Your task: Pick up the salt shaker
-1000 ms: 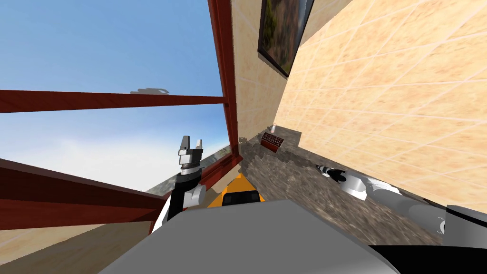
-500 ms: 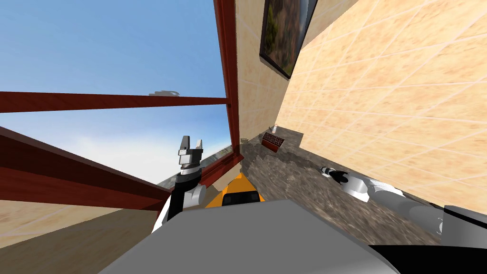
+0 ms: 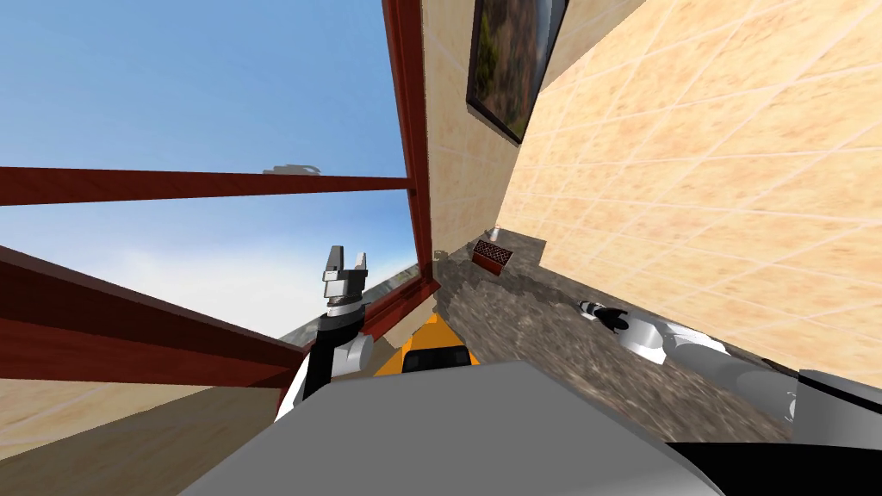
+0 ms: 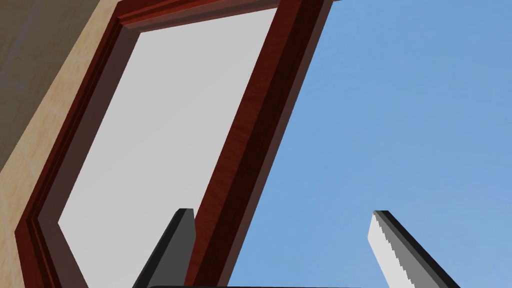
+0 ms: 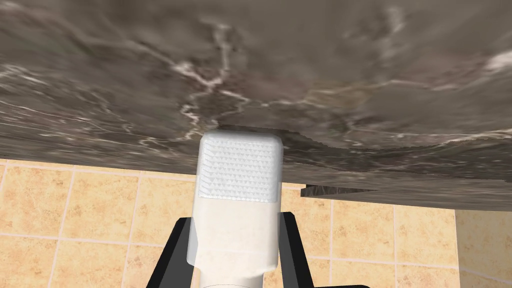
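Right arm [image 3: 689, 344]: stretched low over the surface [image 3: 534, 336], close along the tiled wall [image 3: 689, 172].
Right jaws: clamped on the shaker [image 5: 239, 200], one blade pressed to each side of its body.
Shaker: white, with a ribbed cap pointing away from my hand. In the head view it [image 3: 588, 306] is at the wall side of the surface. I cannot tell whether it is touching the stone.
Edge at the shaker: in the right wrist view, the cap lies across the seam where the surface [image 5: 300, 75] meets the wall [image 5: 75, 225].
Room ahead: bare surface runs from the shaker to a brown box [image 3: 493, 255], which is well apart from it. A small bottle [image 3: 495, 232] stands just behind the box in the far corner.
Other edge: the surface ends near the red window frame [image 3: 413, 172].
Left arm [image 3: 332, 344]: raised in front of the window.
Left jaws: apart, holding nothing, with the window frame [image 4: 260, 125] behind them.
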Controlling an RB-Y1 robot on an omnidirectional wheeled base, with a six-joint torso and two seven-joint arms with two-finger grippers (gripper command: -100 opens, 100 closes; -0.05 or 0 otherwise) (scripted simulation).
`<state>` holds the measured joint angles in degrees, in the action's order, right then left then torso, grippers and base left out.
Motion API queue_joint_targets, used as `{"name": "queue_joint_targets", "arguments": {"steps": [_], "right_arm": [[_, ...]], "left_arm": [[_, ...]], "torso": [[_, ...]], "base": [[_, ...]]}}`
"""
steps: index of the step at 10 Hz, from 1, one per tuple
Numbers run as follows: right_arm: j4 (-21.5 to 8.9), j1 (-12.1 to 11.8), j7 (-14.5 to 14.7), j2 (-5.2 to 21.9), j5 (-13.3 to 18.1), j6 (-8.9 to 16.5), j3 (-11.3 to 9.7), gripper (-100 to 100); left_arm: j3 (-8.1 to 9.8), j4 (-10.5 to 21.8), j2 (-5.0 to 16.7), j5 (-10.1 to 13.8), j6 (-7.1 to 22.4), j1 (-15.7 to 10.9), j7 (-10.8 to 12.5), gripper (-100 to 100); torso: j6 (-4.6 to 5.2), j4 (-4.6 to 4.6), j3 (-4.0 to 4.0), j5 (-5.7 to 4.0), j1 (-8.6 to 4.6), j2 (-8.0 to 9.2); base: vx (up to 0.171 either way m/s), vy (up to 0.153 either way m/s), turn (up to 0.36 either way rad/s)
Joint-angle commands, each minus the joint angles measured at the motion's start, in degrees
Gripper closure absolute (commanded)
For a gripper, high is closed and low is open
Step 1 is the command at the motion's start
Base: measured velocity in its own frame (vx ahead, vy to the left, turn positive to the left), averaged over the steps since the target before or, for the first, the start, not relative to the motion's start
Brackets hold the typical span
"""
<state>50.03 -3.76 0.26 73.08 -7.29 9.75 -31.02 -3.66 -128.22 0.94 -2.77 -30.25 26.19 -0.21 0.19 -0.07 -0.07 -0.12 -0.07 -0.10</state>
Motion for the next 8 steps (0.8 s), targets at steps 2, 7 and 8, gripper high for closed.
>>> {"name": "queue_joint_targets", "arguments": {"steps": [2,7,8], "right_arm": [[2.9,-0.1,0.3,1.1,0.5,0.2,-0.3,100],[7.7,0.3,0.9,2.9,1.9,-0.1,-0.9,100],[7.9,0.3,0.9,3.0,1.9,0.0,-0.8,0]], "left_arm": [[0.0,0.0,0.0,0.0,0.0,0.0,0.0,0],[-0.01,0.0,0.0,0.0,0.0,0.0,0.0,0],[-0.01,0.0,0.0,0.0,0.0,0.0,0.0,0]], "torso": [[-0.03,-0.02,-0.05,0.02,0.04,-0.09],[-0.24,-0.05,-0.17,0.06,0.2,-0.29],[-0.24,-0.03,-0.1,0.03,0.07,-0.16]], "base": [[0.084,0.035,-0.227],[0.096,0.049,-0.226],[0.005,0.004,0.004]]}}
